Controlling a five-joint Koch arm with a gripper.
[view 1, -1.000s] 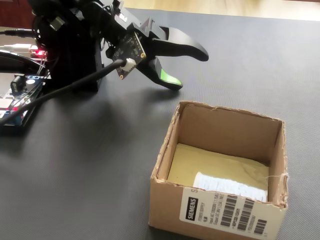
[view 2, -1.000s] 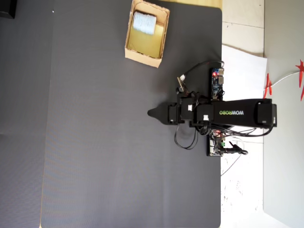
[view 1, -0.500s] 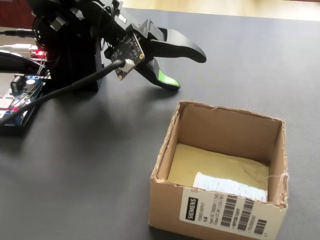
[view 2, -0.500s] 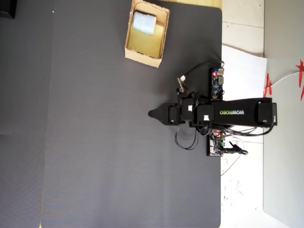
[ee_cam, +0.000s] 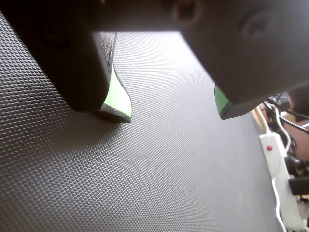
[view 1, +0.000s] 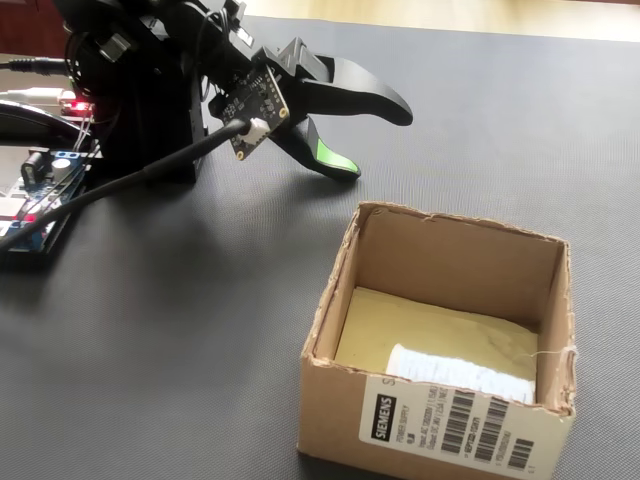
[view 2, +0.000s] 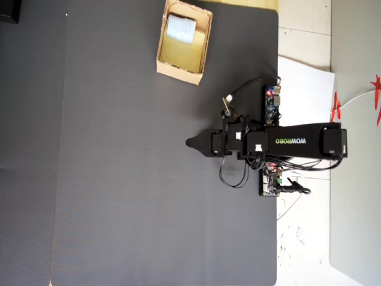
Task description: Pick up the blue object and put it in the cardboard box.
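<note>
Item: blue roll (view 1: 460,372). It is lying inside the cardboard box (view 1: 340,270), on the yellowish floor, pressed close to the wall that carries the printed label (view 1: 450,430). In the overhead view the roll (view 2: 180,27) is sitting at the 12 o'clock end of the box (view 2: 200,55), and the box itself is lying at about 11 o'clock from the arm. It is looking pale, almost white, under this light.

Item: gripper (view 1: 375,135). It is standing open and holding nothing; in the wrist view the two green-lined jaws are hanging apart over bare mat (ee_cam: 159,159), the lower tip close to the surface. In the fixed view the gripper is hovering at about 11 o'clock from the box, well apart from it.

Handling note: the roll is appearing soft, light and cloth-like, so it is likely giving under the jaws rather than slipping, and it seems in no way fragile. Taking hold across its short middle, jaws to either long side, seems the surest grasp, should it need lifting again.

Status: the roll is already resting in the box, so the task looks finished.

Sundries: power strip (ee_cam: 285,179) lying at 4 o'clock in the wrist view; circuit board (view 2: 272,102) beside the arm base.
</note>
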